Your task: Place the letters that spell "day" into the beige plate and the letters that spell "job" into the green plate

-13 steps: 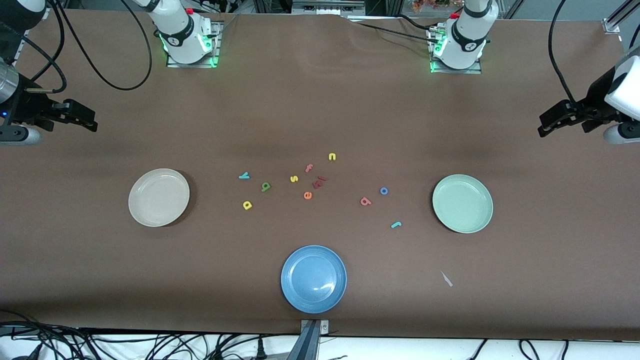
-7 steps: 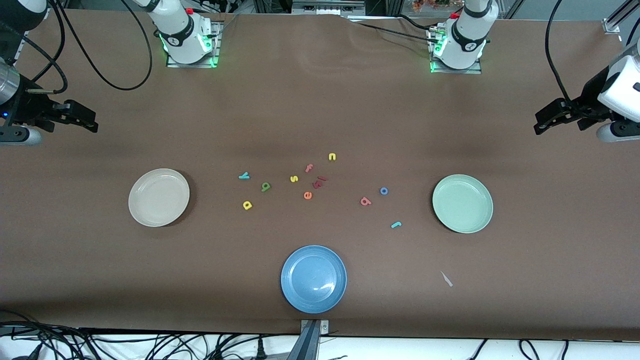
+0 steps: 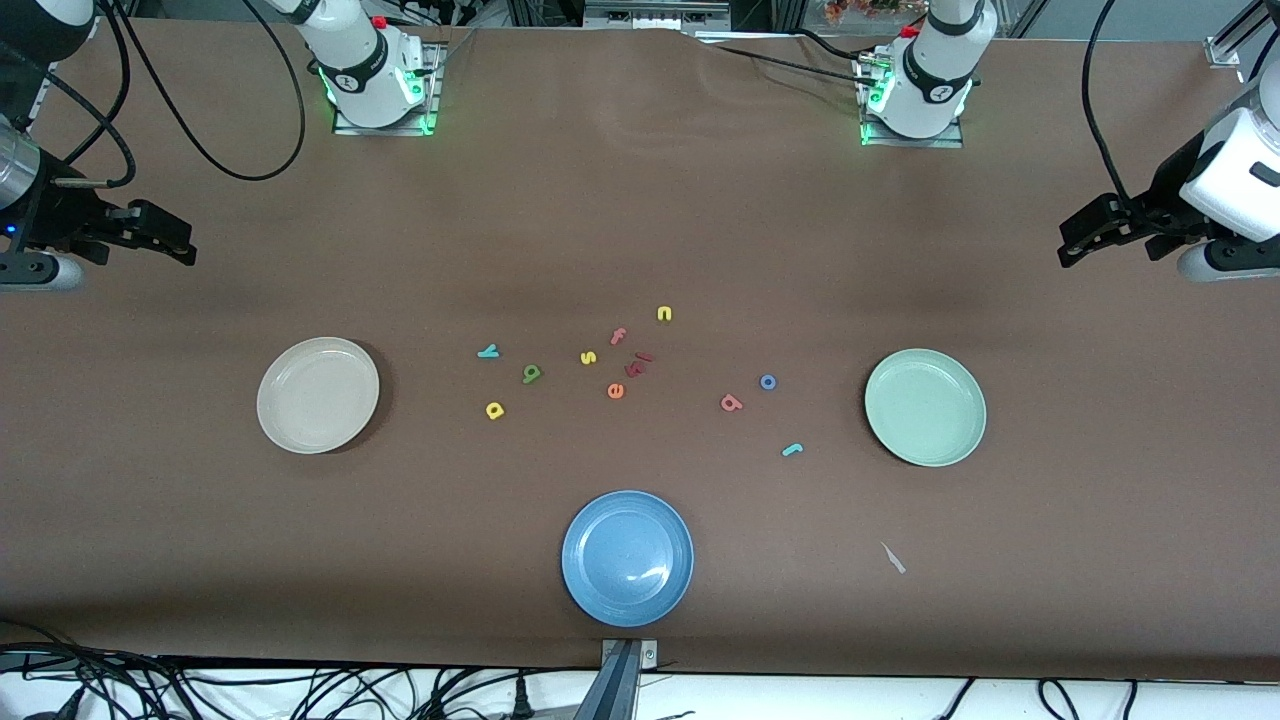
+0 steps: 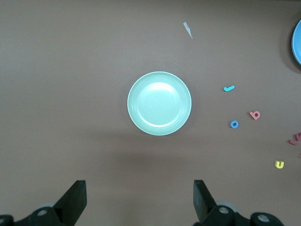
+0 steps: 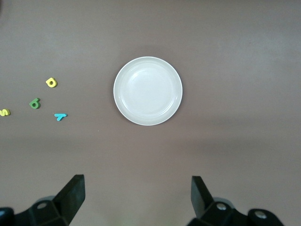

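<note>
The beige plate (image 3: 318, 395) (image 5: 147, 91) lies empty toward the right arm's end. Beside it are the teal "y" (image 3: 488, 351) (image 5: 60, 116), green "d" (image 3: 531, 374) (image 5: 34, 103) and yellow "a" (image 3: 494, 410) (image 5: 51, 83). The green plate (image 3: 925, 407) (image 4: 159, 103) lies empty toward the left arm's end, with the blue "o" (image 3: 768, 382) (image 4: 234, 124), salmon "b" (image 3: 731, 403) (image 4: 255, 115) and teal "j" (image 3: 792, 449) (image 4: 228, 88) beside it. My right gripper (image 3: 185, 250) (image 5: 138, 195) and left gripper (image 3: 1068, 250) (image 4: 139, 197) hang open and empty, high over bare cloth at their own ends.
A blue plate (image 3: 627, 557) sits near the front edge at mid-table. Spare letters lie in the middle: yellow "s" (image 3: 588, 357), yellow "n" (image 3: 664, 314), pink "f" (image 3: 618, 335), orange "e" (image 3: 615, 391) and dark red bits (image 3: 638, 365). A small white scrap (image 3: 893, 558) lies nearer the front camera than the green plate.
My left gripper has drifted a little toward the table's middle. The right arm, plates and letters have not moved.
</note>
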You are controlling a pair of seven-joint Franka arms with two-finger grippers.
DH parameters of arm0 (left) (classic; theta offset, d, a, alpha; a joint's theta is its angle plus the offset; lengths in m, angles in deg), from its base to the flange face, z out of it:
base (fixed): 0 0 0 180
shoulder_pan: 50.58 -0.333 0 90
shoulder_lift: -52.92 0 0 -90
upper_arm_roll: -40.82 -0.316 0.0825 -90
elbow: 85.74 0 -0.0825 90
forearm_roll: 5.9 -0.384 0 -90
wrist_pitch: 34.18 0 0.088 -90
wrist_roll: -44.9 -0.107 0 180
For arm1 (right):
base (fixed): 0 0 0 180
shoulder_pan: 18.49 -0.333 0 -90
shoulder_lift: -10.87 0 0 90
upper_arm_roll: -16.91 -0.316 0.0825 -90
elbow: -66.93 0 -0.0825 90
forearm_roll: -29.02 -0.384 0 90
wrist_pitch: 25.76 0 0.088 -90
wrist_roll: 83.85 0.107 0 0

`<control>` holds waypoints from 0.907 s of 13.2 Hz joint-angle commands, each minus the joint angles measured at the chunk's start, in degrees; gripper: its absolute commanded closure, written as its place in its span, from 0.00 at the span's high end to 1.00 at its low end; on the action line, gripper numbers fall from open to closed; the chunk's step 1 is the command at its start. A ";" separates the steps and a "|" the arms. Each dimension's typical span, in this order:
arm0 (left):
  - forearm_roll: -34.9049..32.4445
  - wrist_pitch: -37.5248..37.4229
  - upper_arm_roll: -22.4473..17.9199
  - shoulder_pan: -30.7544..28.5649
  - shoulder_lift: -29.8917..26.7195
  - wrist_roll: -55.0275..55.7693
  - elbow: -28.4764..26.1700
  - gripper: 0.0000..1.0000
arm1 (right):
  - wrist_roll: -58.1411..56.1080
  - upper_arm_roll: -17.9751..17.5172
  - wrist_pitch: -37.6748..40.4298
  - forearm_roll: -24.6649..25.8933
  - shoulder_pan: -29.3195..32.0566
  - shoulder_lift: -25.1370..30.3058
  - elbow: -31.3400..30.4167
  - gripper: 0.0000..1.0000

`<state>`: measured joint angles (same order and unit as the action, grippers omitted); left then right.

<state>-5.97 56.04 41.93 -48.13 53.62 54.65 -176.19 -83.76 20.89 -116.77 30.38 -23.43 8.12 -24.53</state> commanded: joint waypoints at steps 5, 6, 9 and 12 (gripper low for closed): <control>-0.71 0.13 0.38 -0.34 -1.05 -0.53 -0.95 1.00 | -0.54 0.06 -0.39 0.75 -0.33 0.38 -0.47 1.00; -0.71 0.21 0.38 -0.34 -1.05 -0.52 -0.95 1.00 | -0.54 0.06 -0.39 0.75 -0.33 0.38 -0.47 1.00; -0.71 -0.05 0.38 -0.17 -0.97 -0.44 -0.86 1.00 | -0.54 0.06 -0.39 0.84 -0.33 0.38 -0.47 1.00; -0.71 -0.05 0.29 -0.43 -0.53 -0.52 -0.86 1.00 | -0.54 0.06 -0.39 0.84 -0.42 0.38 -0.47 1.00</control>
<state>-5.97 56.03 42.03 -48.16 53.65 54.65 -176.27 -83.76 20.89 -116.78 30.38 -23.45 8.12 -24.53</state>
